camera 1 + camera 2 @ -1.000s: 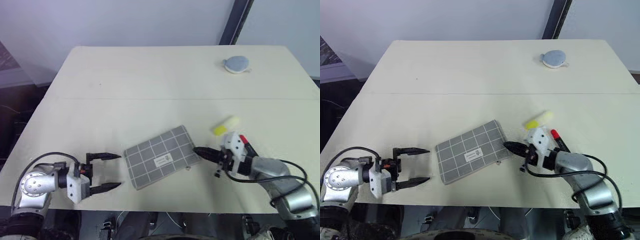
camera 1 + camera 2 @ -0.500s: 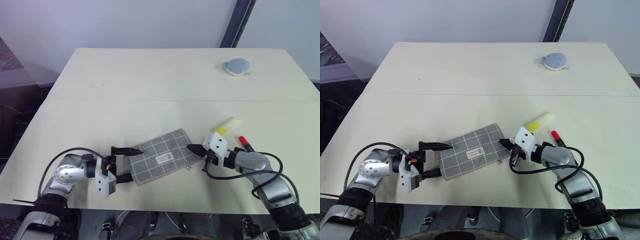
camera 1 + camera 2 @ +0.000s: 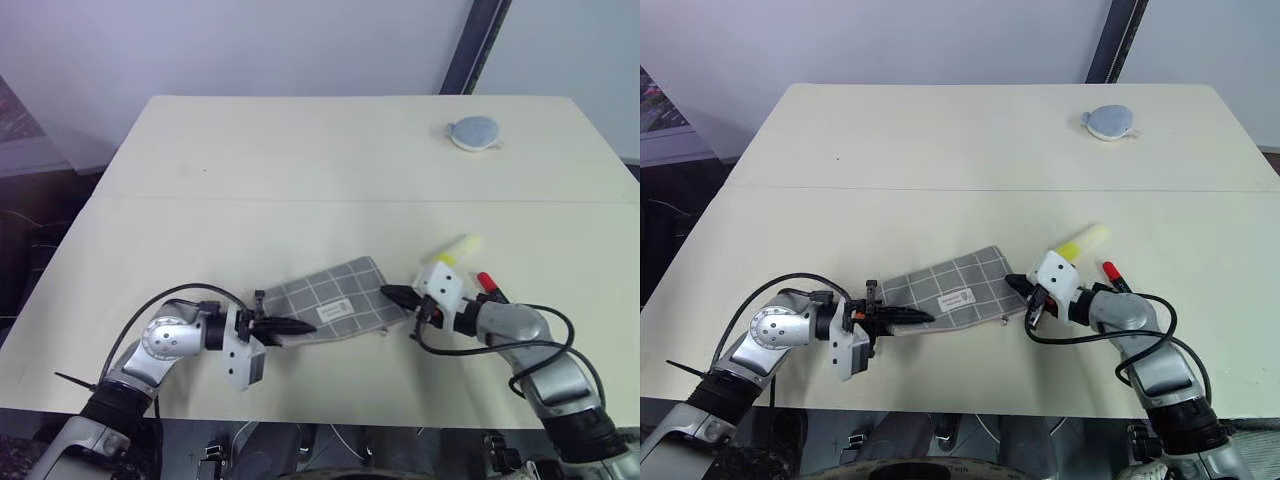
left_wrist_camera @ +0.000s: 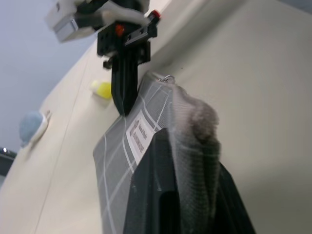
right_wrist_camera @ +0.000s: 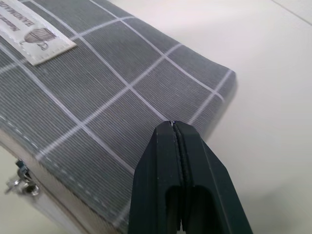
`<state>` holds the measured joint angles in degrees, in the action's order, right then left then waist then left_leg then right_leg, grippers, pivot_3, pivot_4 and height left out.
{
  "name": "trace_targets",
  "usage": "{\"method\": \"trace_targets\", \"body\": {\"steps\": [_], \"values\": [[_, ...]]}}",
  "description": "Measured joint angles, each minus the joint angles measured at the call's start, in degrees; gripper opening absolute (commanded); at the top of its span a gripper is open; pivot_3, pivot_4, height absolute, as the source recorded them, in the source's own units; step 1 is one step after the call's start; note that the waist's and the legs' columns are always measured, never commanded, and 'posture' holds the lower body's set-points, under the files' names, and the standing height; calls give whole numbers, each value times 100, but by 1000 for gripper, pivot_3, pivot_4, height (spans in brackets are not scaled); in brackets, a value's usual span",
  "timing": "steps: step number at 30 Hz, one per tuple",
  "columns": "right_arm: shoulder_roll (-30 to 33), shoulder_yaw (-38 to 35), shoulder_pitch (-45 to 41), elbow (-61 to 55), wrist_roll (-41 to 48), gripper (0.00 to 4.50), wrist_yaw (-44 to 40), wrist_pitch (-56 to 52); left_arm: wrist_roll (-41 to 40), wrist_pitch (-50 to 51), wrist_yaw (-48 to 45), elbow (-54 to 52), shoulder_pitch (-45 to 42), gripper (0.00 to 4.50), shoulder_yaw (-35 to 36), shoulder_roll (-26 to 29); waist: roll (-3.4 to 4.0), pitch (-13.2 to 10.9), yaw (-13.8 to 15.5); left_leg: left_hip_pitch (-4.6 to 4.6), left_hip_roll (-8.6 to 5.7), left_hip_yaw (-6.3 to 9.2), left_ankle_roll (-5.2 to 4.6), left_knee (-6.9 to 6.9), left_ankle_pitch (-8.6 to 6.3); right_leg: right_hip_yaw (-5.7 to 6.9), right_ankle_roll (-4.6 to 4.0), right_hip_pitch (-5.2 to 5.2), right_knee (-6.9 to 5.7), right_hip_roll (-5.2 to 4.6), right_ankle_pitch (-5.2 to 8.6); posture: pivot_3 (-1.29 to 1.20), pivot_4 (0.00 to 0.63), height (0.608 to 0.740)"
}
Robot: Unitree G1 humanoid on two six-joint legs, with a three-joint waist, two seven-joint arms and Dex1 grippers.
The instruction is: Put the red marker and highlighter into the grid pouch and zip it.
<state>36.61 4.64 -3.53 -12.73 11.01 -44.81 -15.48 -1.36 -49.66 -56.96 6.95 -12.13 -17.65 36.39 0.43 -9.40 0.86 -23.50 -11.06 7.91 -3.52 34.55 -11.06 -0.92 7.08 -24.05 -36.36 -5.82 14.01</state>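
The grid pouch [image 3: 335,295] lies near the table's front edge, grey with white lines and a white label. My left gripper [image 3: 300,326] is shut on the pouch's left end, and the fabric [image 4: 195,126] bunches up between its fingers. My right gripper [image 3: 390,294] is shut with nothing in it, its tips at the pouch's right corner [image 5: 214,83]. The zip pull [image 5: 22,180] hangs at the pouch's near edge. The highlighter [image 3: 455,250] lies just behind my right hand. The red marker's cap [image 3: 486,282] shows beside that wrist, with its barrel hidden.
A small round grey-blue disc [image 3: 472,131] sits at the far right of the cream table [image 3: 300,150]. A seam runs across the table's middle. The pouch lies close to the front edge.
My left gripper has moved right and shut on the pouch's left end, which has lifted and bunched. My right gripper stays shut at the pouch's right corner.
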Motion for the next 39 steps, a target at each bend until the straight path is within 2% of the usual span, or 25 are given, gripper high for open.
{"method": "trace_targets", "body": {"steps": [3,7,8,10,13,15,22,27,29,30,36,37,39], "values": [[84,-217,60,-99,299,890,-152,-313,-69,316,60,-47,3,0,8,-10,0,-1,-1,0,1,0,0,-7,0,-1,0,-4,0,0,0,0,150,740],[184,-537,109,-169,533,2829,-224,-435,-272,602,184,-38,12,0,85,-64,-1,-2,-8,0,1,0,0,-13,0,-1,0,-7,1,-2,1,0,150,740],[187,-686,141,-202,669,3464,-229,-529,-362,691,254,-30,30,0,160,-107,0,-2,-5,0,1,0,0,-15,0,-2,0,-8,2,-2,1,0,150,740],[230,-998,208,-340,1041,4454,-277,-834,-491,814,373,19,64,0,320,-160,-1,-2,-2,-1,1,0,0,-19,0,-2,1,-12,2,-2,1,0,150,740],[361,-1300,362,-655,1677,4454,-410,-1488,-634,927,492,254,107,0,533,-196,-2,-2,-3,-1,1,0,0,-27,0,-2,2,-16,3,-3,0,0,150,740],[264,-1296,363,-728,1765,4454,-335,-1637,-714,958,572,405,108,0,623,-311,-2,-2,-12,-1,1,0,0,-28,0,-3,2,-16,5,-5,0,0,150,740],[-360,-710,-5,-699,1475,4454,301,-1665,-723,745,719,865,105,0,720,-620,-2,-3,-8,-1,1,0,0,-27,0,-2,2,-16,7,-5,-1,0,150,740],[-759,-322,-307,-257,1111,4454,838,-1840,-621,363,718,1199,110,0,722,-703,-2,-2,-3,-1,1,0,1,-28,1,-2,16,-16,9,-4,-10,0,150,740],[-1026,-226,-513,-80,1111,3931,943,-1939,-576,196,718,1389,110,0,722,-720,-2,-2,-12,-1,1,0,1,-28,1,-2,17,-17,8,-3,-10,0,150,740],[-1155,-143,-654,-3,1104,3516,993,-1980,-548,97,719,1508,98,0,722,-739,-2,-2,-25,-1,1,-1,1,-28,1,-3,16,-19,8,-2,-11,0,150,740],[-1264,301,-1097,134,842,416,1025,-2046,-523,-363,753,1846,-11,0,727,-824,16,11,0,-1,0,0,2,-27,1,-2,18,-19,6,-1,-12,0,150,740],[-1223,378,-1101,134,778,49,997,-2046,-504,-409,765,1899,-23,0,728,-832,27,19,-2,0,0,0,2,-28,1,-2,18,-19,6,-1,-13,0,150,740],[-1183,524,-1101,129,724,49,937,-2051,-461,-519,843,2005,-48,0,739,-839,43,28,-8,3,2,0,4,-29,3,-2,19,-20,0,-1,-13,0,150,740]]}}
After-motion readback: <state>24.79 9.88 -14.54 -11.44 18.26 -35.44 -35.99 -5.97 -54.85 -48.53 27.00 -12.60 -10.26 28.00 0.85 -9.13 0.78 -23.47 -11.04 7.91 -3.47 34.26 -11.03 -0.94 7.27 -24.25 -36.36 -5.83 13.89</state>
